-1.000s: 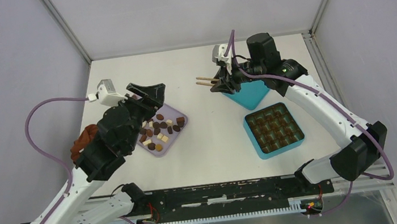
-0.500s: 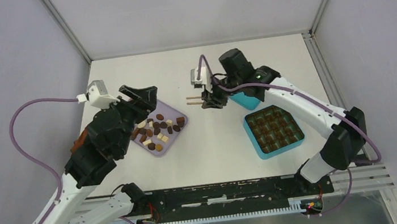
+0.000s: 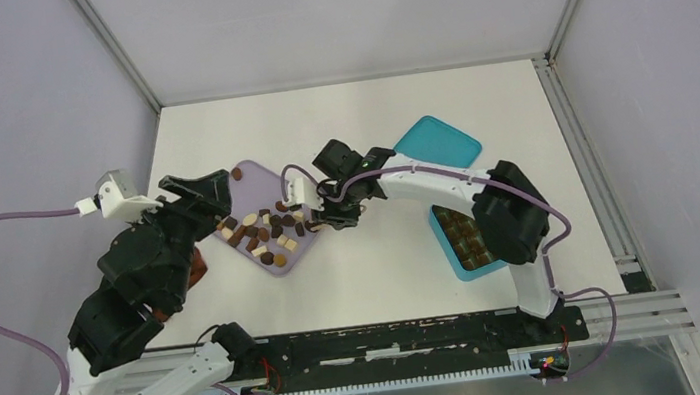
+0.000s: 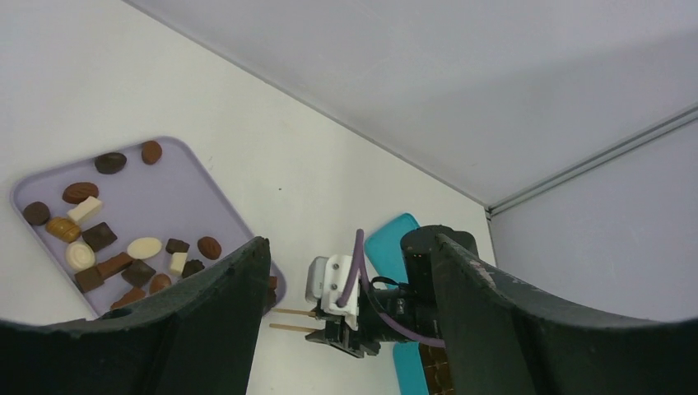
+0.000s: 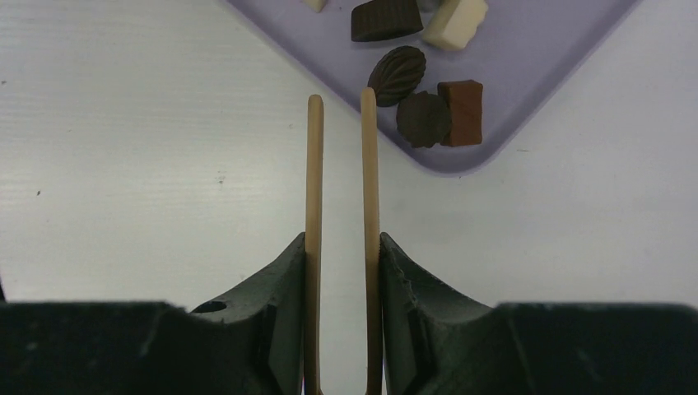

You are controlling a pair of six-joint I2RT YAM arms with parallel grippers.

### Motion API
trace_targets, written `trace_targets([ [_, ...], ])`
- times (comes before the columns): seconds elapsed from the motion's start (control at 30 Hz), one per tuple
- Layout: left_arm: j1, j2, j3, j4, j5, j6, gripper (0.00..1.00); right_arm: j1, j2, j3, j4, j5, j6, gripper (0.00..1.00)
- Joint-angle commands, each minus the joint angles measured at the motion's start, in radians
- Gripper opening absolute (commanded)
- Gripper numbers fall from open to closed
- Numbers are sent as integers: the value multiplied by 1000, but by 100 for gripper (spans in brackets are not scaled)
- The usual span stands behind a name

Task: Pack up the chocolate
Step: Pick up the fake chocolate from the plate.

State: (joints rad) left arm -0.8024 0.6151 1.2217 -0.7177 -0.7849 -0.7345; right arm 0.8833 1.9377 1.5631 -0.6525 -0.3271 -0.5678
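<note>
Chocolate pieces [image 5: 397, 74] upper centre on tray [image 5: 535, 82]; right fingers [image 5: 272, 304] clamp wooden tongs [image 5: 314, 189], left fingers [image 4: 222, 313] spread open. Straddle probably the nearest leaf piece, squeeze gently.

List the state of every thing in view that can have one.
teal box: open, lid off, partly hidden by the right arm.
teal lid: off, lying flat on the table behind the box.
chocolates: loose on the lilac tray, none gripped.
wooden tongs: held by the right gripper, tips apart, empty, at the tray's edge.
left gripper: open, empty.
</note>
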Motion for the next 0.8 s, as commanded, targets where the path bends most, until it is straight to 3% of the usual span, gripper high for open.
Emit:
trace_targets([
  [0.0,3,-10,-5,-50,-48,13,77,8,75,123,-6,88,45,37],
  [0.77,3,-107,-44,-80,-100,-17,76,49,247,232,-25,239,129,40],
])
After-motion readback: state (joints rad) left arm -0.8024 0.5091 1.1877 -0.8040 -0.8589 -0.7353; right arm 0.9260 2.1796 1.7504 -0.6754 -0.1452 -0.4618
